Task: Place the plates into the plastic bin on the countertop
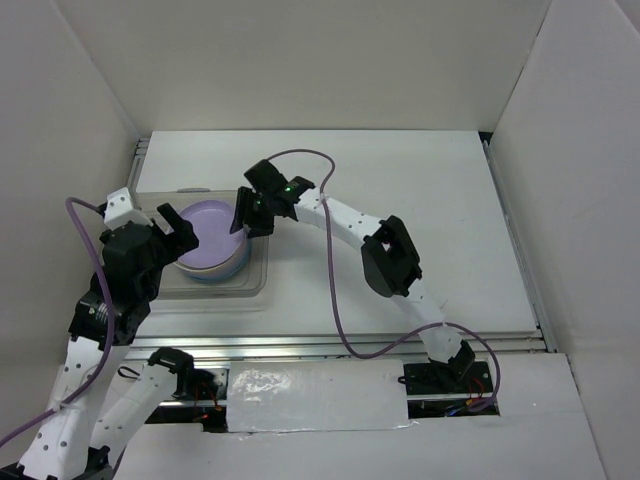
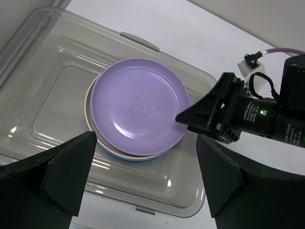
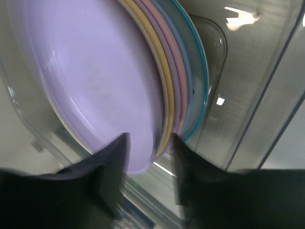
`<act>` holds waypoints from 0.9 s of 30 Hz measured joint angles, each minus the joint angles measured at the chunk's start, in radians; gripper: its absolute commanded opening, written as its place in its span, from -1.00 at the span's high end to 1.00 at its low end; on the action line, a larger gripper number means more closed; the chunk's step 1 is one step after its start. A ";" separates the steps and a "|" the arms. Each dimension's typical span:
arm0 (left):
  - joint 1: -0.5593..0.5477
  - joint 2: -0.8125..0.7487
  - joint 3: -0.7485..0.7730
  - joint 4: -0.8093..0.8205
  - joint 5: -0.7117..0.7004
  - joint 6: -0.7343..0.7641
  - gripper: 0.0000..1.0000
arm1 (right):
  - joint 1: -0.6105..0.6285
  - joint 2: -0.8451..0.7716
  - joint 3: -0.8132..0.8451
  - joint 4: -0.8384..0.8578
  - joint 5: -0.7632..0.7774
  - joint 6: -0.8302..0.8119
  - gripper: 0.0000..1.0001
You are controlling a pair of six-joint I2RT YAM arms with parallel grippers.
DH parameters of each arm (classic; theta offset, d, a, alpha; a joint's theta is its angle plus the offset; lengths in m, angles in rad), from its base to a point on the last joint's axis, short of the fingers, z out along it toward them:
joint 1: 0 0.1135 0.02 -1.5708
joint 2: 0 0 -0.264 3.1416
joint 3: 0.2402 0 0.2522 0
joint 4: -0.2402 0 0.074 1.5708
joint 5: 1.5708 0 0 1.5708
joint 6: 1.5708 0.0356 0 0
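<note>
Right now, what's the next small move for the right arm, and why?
Probably open the right fingers and ease back: they straddle the rim of the top lilac plate, which already lies flat on the stack inside the plastic bin. The left fingers hover open above, touching nothing.

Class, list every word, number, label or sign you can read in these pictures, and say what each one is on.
No text here can be read.
On the lilac plate: a faint raised picture in the middle, with no legible letters.
On the black wrist motor: small white print, too small to read.
</note>
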 measured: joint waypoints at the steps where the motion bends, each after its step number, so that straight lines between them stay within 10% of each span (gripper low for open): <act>1: 0.000 0.000 0.000 0.000 0.005 0.000 -0.99 | 0.000 0.000 0.000 0.002 -0.003 -0.004 -0.77; 10: 0.000 -0.002 0.000 0.000 0.015 0.005 -0.99 | 0.034 -0.155 -0.101 0.024 0.084 -0.022 -1.00; 19: 0.000 0.037 0.032 -0.047 -0.038 0.020 -0.99 | 0.077 -0.831 -0.526 -0.054 0.572 -0.091 -1.00; 27: -0.001 0.020 0.183 -0.257 -0.049 0.023 -0.99 | 0.388 -1.349 -0.710 -0.465 1.015 0.054 -1.00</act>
